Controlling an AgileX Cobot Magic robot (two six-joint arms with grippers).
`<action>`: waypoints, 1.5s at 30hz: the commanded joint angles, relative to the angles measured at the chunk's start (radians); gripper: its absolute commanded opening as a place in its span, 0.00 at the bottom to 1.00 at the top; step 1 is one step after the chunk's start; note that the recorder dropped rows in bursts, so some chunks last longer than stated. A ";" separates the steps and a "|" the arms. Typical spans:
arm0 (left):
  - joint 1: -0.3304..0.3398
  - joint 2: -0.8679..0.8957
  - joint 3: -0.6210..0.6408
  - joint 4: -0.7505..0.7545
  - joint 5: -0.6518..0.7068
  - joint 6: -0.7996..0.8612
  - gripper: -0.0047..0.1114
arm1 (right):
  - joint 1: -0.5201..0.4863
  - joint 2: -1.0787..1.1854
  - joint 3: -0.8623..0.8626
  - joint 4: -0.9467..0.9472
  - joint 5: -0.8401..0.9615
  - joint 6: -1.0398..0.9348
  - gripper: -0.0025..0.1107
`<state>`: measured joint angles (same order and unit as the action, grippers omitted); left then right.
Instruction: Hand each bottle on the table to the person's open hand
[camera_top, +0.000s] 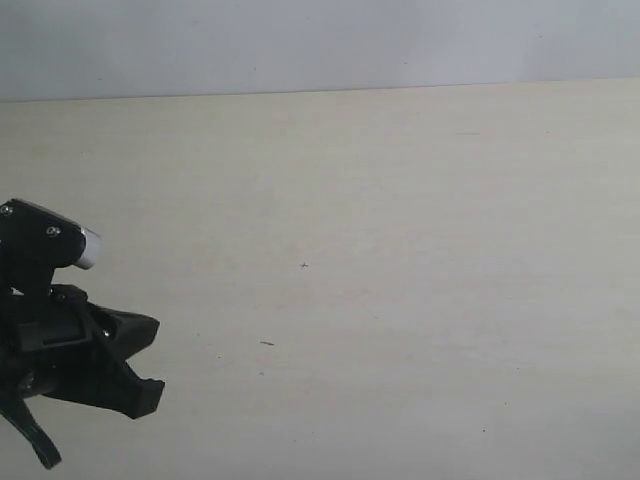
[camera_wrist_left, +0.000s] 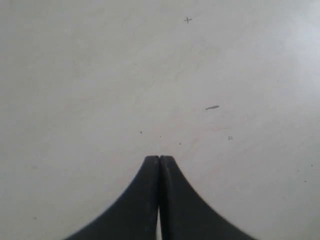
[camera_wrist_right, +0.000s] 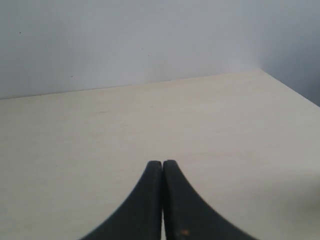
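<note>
No bottle and no hand shows in any view. The pale beige table (camera_top: 400, 250) fills the exterior view. My left gripper (camera_top: 150, 385) hangs black at the left edge of that view, low over the table. In the left wrist view the left gripper (camera_wrist_left: 159, 158) is shut with its two fingers pressed together and nothing between them, above bare table (camera_wrist_left: 100, 75). In the right wrist view the right gripper (camera_wrist_right: 162, 162) is likewise shut on nothing, pointing across the table (camera_wrist_right: 225, 125) toward the wall. The right arm is out of the exterior view.
A plain grey-white wall (camera_top: 320, 40) runs behind the table's far edge. A few small dark specks (camera_top: 267, 343) mark the tabletop. The table's corner (camera_wrist_right: 260, 71) shows in the right wrist view.
</note>
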<state>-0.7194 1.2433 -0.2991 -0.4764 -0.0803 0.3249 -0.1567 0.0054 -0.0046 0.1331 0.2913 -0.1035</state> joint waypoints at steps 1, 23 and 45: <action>0.087 -0.154 0.004 0.122 -0.011 0.038 0.05 | -0.007 -0.005 0.005 -0.001 -0.002 -0.002 0.02; 0.640 -0.967 0.004 0.081 0.208 -0.121 0.05 | -0.007 -0.005 0.005 -0.001 -0.002 0.001 0.02; 0.640 -0.998 0.086 0.388 0.187 -0.412 0.05 | -0.007 -0.005 0.005 -0.001 -0.002 0.001 0.02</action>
<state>-0.0812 0.2680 -0.2564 -0.1499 0.1274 -0.0324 -0.1567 0.0054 -0.0046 0.1331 0.2950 -0.1016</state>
